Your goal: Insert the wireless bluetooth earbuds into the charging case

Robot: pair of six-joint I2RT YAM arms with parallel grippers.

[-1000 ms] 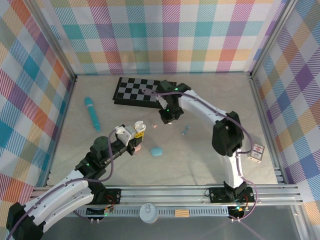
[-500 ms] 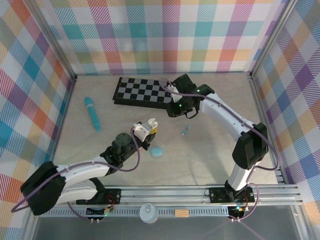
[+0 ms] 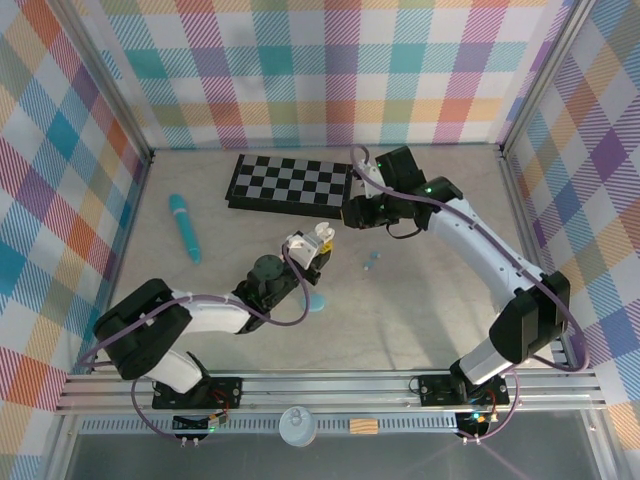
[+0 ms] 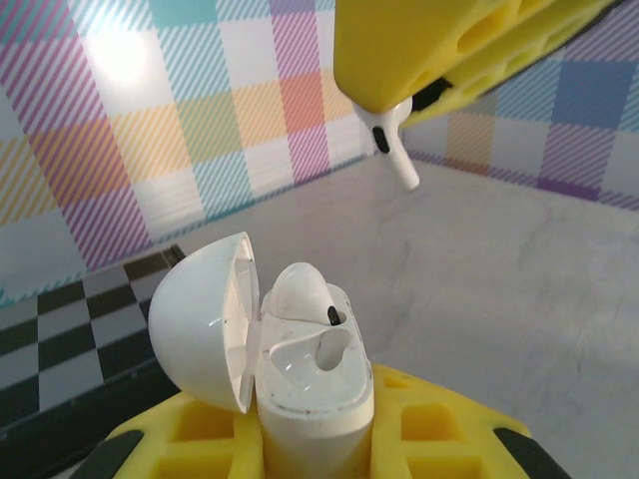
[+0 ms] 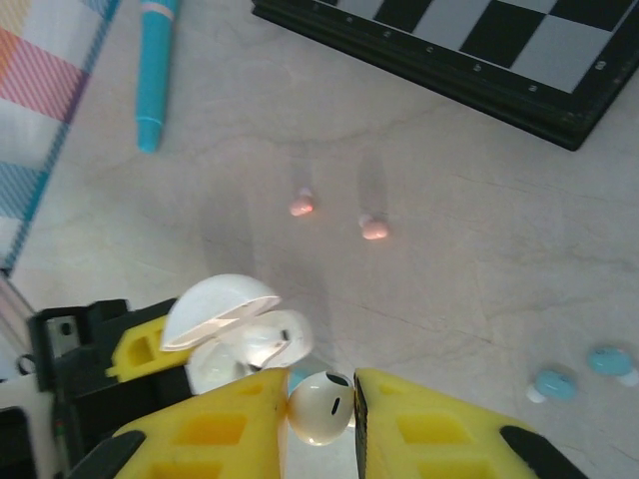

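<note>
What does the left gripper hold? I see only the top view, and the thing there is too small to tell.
Observer: The left gripper is shut on a white case, with its lid open.
Operator: Is the case empty?
Observer: No, one earbud sits in it already.
Operator: And what about the right gripper?
Observer: The right gripper pinches a second earbud, white, close to the open case, its stem sticking out of the fingers.
</note>
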